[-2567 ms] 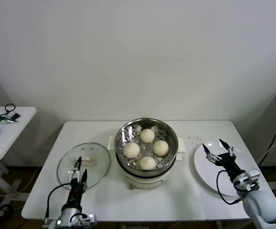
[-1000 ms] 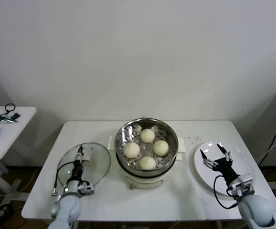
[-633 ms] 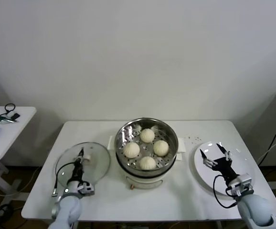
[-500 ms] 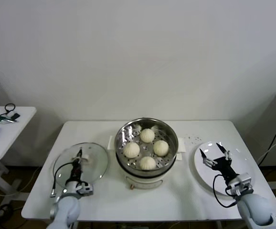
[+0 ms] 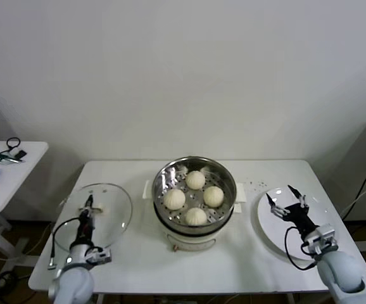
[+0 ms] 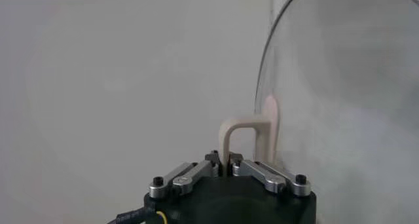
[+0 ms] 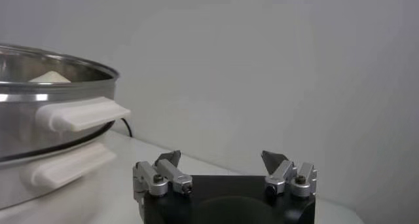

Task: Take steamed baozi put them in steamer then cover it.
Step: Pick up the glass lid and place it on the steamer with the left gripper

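Since the earlier view, the left gripper (image 5: 87, 206) has closed on the cream handle (image 6: 251, 135) of the glass lid (image 5: 97, 215) and drawn it outward, so the lid is now near the table's left edge, farther from the steamer (image 5: 195, 197). Its fingers are clenched tight around the handle's thin loop, the glass disc lying nearly level beneath them in the left wrist view. That arm reaches up from the front left corner, forearm nearly upright. The right gripper (image 5: 287, 206) hovers over the white plate (image 5: 316, 215) near the table's right edge, fingers spread wide with nothing between them; the steamer's side handle (image 7: 82, 113) lies well off to their side. Four buns (image 5: 195, 196) sit on the perforated tray inside the uncovered steamer at the table's (image 5: 246, 266) middle. Bare tabletop lies between lid and steamer. A plain pale wall rises behind, and a small side table (image 5: 9, 168) with cables stands at far left.
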`<control>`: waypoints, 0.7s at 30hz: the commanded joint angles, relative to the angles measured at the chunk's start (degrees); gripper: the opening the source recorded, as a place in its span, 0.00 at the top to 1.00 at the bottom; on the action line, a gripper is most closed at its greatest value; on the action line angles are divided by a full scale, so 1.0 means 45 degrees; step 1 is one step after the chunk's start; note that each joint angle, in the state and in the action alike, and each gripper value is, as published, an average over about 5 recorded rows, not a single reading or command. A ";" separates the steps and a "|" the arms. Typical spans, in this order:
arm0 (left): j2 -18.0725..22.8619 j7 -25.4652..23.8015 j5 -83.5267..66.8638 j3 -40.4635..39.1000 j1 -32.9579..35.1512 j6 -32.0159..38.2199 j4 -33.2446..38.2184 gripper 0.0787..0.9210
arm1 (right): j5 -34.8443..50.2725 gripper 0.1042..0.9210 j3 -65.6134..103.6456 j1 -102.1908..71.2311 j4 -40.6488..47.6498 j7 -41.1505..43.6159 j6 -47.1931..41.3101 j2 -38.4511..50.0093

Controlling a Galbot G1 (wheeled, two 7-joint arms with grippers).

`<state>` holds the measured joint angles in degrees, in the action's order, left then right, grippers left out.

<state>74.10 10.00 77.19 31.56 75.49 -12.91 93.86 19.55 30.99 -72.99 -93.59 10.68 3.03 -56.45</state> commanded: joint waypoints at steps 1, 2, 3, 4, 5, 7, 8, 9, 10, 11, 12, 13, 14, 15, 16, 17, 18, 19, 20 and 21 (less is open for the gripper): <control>-0.1069 -0.0162 -0.0184 -0.0050 0.2783 -0.3086 0.4954 0.92 | 0.0093 0.12 -0.0020 0.0145 0.0242 0.0068 0.0104 0.0194; -0.1205 -0.0205 -0.0170 -0.0057 0.2922 -0.3307 0.5266 0.92 | 0.0093 0.12 -0.0038 0.0172 0.0281 0.0069 0.0120 0.0189; -0.1326 -0.0258 -0.0175 -0.0050 0.3035 -0.3488 0.5546 0.92 | 0.0089 0.12 -0.0064 0.0201 0.0319 0.0069 0.0137 0.0185; -0.1447 -0.0337 -0.0239 -0.0034 0.3128 -0.3638 0.5804 0.92 | 0.0082 0.12 -0.0096 0.0231 0.0354 0.0068 0.0151 0.0182; -0.1613 -0.0430 -0.0346 -0.0031 0.3221 -0.3812 0.6093 0.92 | 0.0073 0.12 -0.0140 0.0266 0.0388 0.0067 0.0161 0.0181; -0.1958 -0.0605 -0.0614 -0.0083 0.3303 -0.4101 0.6630 0.92 | 0.0052 0.12 -0.0237 0.0340 0.0445 0.0066 0.0168 0.0177; -0.2151 -0.0705 -0.0742 -0.0174 0.3286 -0.4237 0.6883 0.92 | 0.0044 0.12 -0.0285 0.0384 0.0469 0.0065 0.0163 0.0171; -0.2360 -0.0771 -0.0821 -0.0293 0.3240 -0.4370 0.7090 0.92 | 0.0035 0.12 -0.0329 0.0430 0.0491 0.0063 0.0157 0.0163; -0.2571 -0.0823 -0.0847 -0.0440 0.3120 -0.4452 0.7233 0.92 | 0.0024 0.12 -0.0374 0.0481 0.0517 0.0059 0.0147 0.0153; -0.2795 -0.0915 -0.0843 -0.0605 0.2964 -0.4531 0.7338 0.92 | 0.0010 0.12 -0.0418 0.0531 0.0542 0.0054 0.0137 0.0143; -0.3011 -0.1005 -0.0820 -0.0784 0.2789 -0.4591 0.7378 0.92 | -0.0005 0.12 -0.0453 0.0568 0.0563 0.0050 0.0128 0.0138; -0.3268 -0.1126 -0.0797 -0.0989 0.2571 -0.4664 0.7383 0.92 | -0.0021 0.12 -0.0495 0.0610 0.0589 0.0048 0.0122 0.0134; -0.3527 -0.1294 -0.0772 -0.1226 0.2302 -0.4749 0.7380 0.92 | -0.0053 0.12 -0.0543 0.0659 0.0621 0.0045 0.0119 0.0126; -0.3770 -0.1511 -0.0758 -0.1508 0.2042 -0.4876 0.7376 0.92 | -0.0084 0.12 -0.0578 0.0704 0.0657 0.0044 0.0118 0.0111; -0.4003 -0.1752 -0.0747 -0.1828 0.1719 -0.5030 0.7370 0.92 | -0.0114 0.12 -0.0616 0.0758 0.0703 0.0043 0.0119 0.0086; -0.4195 -0.1999 -0.0735 -0.2211 0.1369 -0.5219 0.7356 0.92 | -0.0145 0.12 -0.0665 0.0827 0.0755 0.0041 0.0117 0.0060; -0.4308 -0.2280 -0.0722 -0.2607 0.0984 -0.5398 0.7335 0.92 | -0.0185 0.12 -0.0724 0.0906 0.0810 0.0027 0.0116 0.0027; -0.4360 -0.2556 -0.0680 -0.3017 0.0580 -0.5573 0.7310 0.92 | -0.0212 0.12 -0.0781 0.0987 0.0866 0.0011 0.0110 -0.0004; -0.4341 -0.2859 -0.0611 -0.3472 0.0152 -0.5742 0.7284 0.92 | -0.0237 0.12 -0.0854 0.1076 0.0929 -0.0004 0.0106 -0.0029; -0.4260 -0.3172 -0.0511 -0.3946 -0.0274 -0.5908 0.7250 0.92 | -0.0258 0.12 -0.0927 0.1157 0.0986 -0.0018 0.0103 -0.0047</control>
<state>61.80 4.72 74.67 26.82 84.44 -31.30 120.56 18.93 28.61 -69.93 -90.60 10.87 3.55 -56.32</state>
